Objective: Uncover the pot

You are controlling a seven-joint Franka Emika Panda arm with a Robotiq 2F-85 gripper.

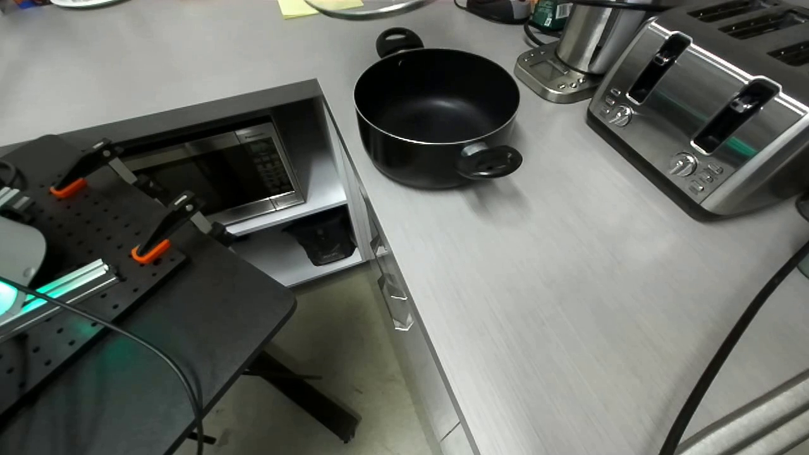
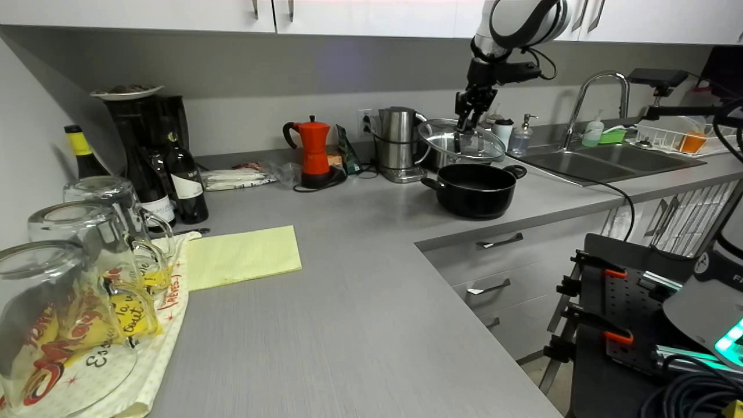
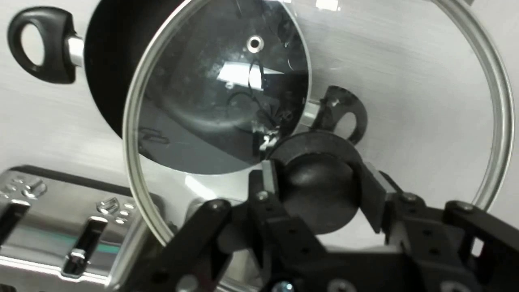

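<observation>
My gripper [image 3: 322, 186] is clamped on the black knob [image 3: 318, 207] of the glass lid [image 3: 243, 121], a finger pad [image 3: 269, 180] against each side. In my wrist view a ringed vent [image 3: 255, 44] lies at eleven o'clock from the knob, and the lid's rim [image 3: 495, 81] runs wide around both. My arm [image 2: 516, 26] is above, at one o'clock from the lid in an exterior view.

I hold the lid up, apart from the pot [image 1: 430, 155]. In both exterior views the pot stands upright and uncovered on the counter [image 1: 569, 303], its dark inside showing. In my wrist view it lies between ten and eleven o'clock from the knob, partly seen through the lid; one handle [image 3: 61, 44] sits near nine o'clock on it, the other, behind the glass, between three and four.

Next out, in an exterior view, the kettle [image 1: 583, 43] stands just past two o'clock from the pot and the toaster [image 1: 686, 104] at three. My wrist view has the toaster just short of nine o'clock from the knob, its end behind the lid.

Taken from the pot in an exterior view, the soap bottle [image 2: 521, 138] is past one o'clock, the moka pot [image 2: 315, 150] between nine and ten, and the sink [image 2: 627, 161] between two and three. Farthest, a yellow cloth [image 2: 246, 255] lies flat between eight and nine o'clock, with glass mugs [image 2: 113, 249] beyond it.
</observation>
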